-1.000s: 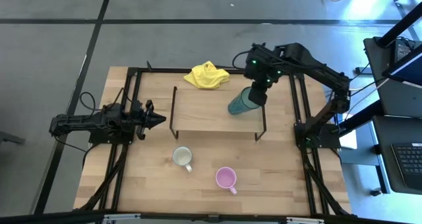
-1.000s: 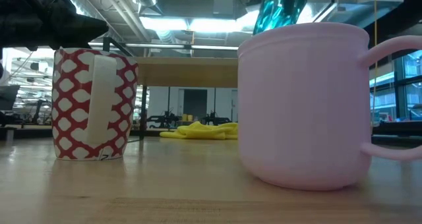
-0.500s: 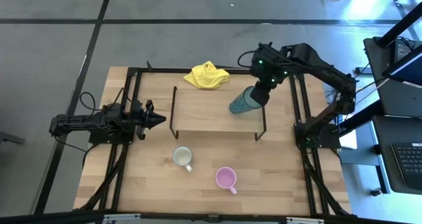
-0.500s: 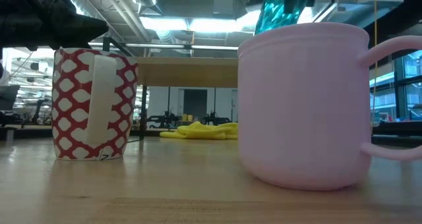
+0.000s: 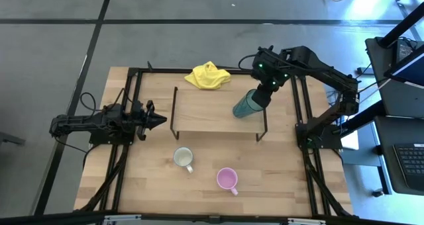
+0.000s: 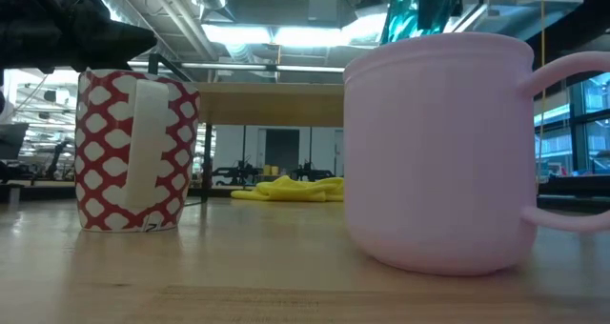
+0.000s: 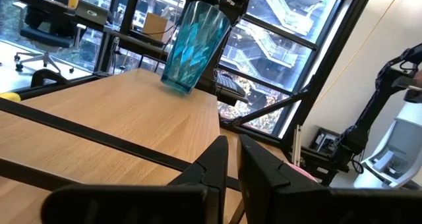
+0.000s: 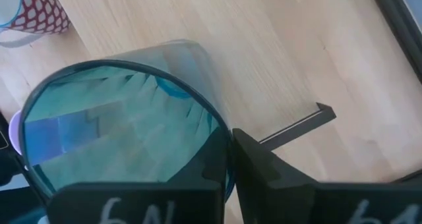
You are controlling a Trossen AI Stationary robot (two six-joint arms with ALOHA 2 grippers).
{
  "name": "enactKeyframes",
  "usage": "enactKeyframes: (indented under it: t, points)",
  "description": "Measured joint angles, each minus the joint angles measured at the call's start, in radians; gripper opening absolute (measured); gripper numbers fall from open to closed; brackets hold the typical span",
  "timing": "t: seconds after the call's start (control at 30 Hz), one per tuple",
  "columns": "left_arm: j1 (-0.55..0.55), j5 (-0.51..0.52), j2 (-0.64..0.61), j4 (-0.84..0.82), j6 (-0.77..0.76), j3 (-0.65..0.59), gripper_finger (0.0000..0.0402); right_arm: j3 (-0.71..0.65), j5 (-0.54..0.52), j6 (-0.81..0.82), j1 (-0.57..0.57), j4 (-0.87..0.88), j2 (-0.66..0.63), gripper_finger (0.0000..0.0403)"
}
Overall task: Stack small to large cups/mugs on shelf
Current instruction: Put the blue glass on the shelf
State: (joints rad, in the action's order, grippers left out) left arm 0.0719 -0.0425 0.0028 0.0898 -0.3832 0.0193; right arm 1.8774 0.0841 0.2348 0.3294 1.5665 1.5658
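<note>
A translucent teal cup (image 5: 245,105) is tilted over the right end of the light-wood shelf (image 5: 209,109), and my right gripper (image 5: 260,97) is shut on it. It also shows in the left wrist view (image 7: 192,47). A white mug (image 5: 183,158), red-latticed on the outside (image 6: 133,152), and a pink mug (image 5: 227,179) stand upright on the tabletop in front of the shelf. My left gripper (image 5: 159,120) waits shut and empty off the shelf's left end. My right gripper holds the teal cup by its rim (image 8: 223,140), one finger inside the cup and one outside (image 8: 264,174). The fingers come slanting down from the table's far right. The cup is tilted, mouth toward the right, its base (image 7: 176,87) at the shelf's board; whether it touches, I cannot tell.
A yellow cloth (image 5: 208,76) lies on the table behind the shelf. Dark metal frame rails (image 5: 301,109) run along the table's left and right sides. The shelf's board left of the cup (image 5: 199,109) is bare.
My right gripper has carried the teal cup a little toward the table's right and near edges above the shelf's right end. The cup stays tilted in the hold.
</note>
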Motion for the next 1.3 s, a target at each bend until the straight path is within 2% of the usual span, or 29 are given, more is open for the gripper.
enactKeyframes:
  t: [0.7, 1.23, 1.3]
  points:
    - [0.000, 0.000, 0.000, 0.000, 0.000, 0.000, 0.0027, 0.008, -0.024, -0.035, 0.003, 0.006, -0.038, 0.0024]
    - [0.000, 0.000, 0.000, 0.024, -0.001, 0.000, 0.0027, 0.008, -0.020, 0.021, 0.003, 0.004, -0.038, 0.0024]
    - [0.000, 0.004, 0.000, 0.056, -0.068, 0.000, 0.0027, 0.008, -0.020, 0.025, 0.003, 0.004, -0.038, 0.0024]
